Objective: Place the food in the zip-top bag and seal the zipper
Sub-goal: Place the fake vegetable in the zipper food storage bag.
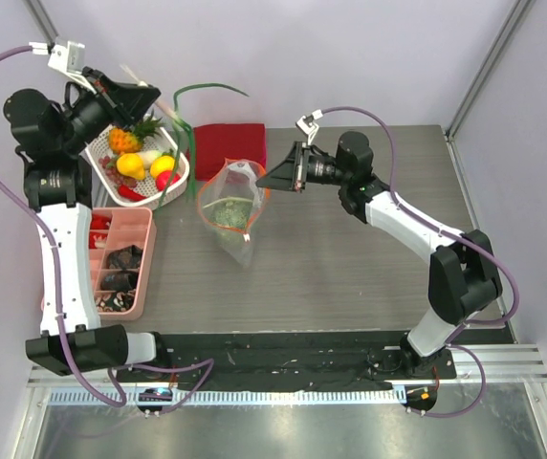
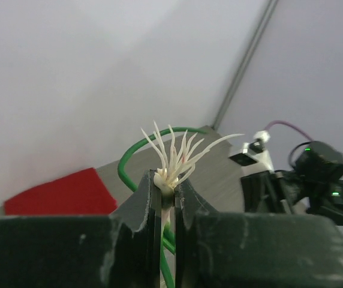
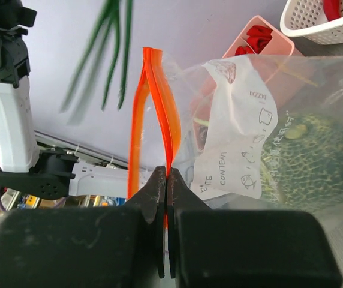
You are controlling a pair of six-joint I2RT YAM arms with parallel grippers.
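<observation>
My left gripper (image 1: 149, 96) hangs above the white basket, shut on the white root end of the green onion (image 1: 189, 129), one of the food pieces. In the left wrist view its roots (image 2: 174, 153) fan out above the pinched jaws of this gripper (image 2: 167, 183). The zip-top bag (image 1: 230, 201) stands mid-table with its mouth open and a green netted melon (image 1: 226, 216) inside. My right gripper (image 1: 278, 175) is shut on the bag's orange zipper (image 3: 153, 90) at the mouth's right edge. The right wrist view shows the closed gripper (image 3: 167, 174), the melon (image 3: 315, 162) and blurred onion leaves (image 3: 108, 48).
A white basket (image 1: 184, 174) at the back left holds more toy produce. In front of it stands a pink compartment tray (image 1: 146, 222). A folded dark red cloth (image 1: 230, 143) lies behind the bag. Grey walls close the back and sides.
</observation>
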